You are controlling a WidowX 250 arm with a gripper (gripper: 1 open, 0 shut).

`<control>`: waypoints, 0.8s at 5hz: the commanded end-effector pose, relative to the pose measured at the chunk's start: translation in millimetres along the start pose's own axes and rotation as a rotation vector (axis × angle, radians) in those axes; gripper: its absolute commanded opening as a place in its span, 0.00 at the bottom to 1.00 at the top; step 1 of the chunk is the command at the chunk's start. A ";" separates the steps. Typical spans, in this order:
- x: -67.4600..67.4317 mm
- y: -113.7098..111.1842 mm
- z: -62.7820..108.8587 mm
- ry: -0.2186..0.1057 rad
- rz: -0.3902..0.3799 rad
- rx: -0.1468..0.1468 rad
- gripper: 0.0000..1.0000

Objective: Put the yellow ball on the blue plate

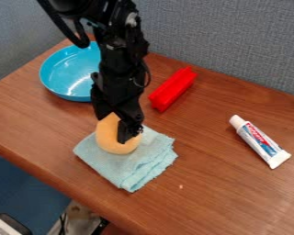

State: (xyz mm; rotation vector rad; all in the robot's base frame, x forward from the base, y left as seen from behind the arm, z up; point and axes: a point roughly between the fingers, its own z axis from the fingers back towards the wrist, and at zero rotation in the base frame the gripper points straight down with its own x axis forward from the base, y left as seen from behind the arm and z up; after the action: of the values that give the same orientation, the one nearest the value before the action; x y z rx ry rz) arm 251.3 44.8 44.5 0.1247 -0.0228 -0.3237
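The yellow ball (110,139) rests on a pale teal folded cloth (128,157) near the table's front edge. My black gripper (118,122) hangs straight down over the ball with its fingers open, one on each side of the ball's upper part. The fingers hide the top of the ball. The blue plate (69,72) lies at the back left of the table, behind and to the left of the gripper, with nothing in it.
A red block (172,88) lies just right of the arm. A white toothpaste tube (259,139) lies at the right. The brown wooden table (223,174) ends close in front of the cloth, and a grey wall stands behind.
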 end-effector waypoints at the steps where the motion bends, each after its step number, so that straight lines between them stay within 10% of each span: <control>1: -2.9 -0.3 -6.2 0.019 -0.007 0.000 1.00; 4: -2.8 -0.8 -8.7 0.026 -0.017 0.006 1.00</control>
State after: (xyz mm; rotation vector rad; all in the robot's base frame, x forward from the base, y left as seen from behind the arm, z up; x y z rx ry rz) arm 252.1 45.8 43.1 0.1333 -0.0230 -0.3264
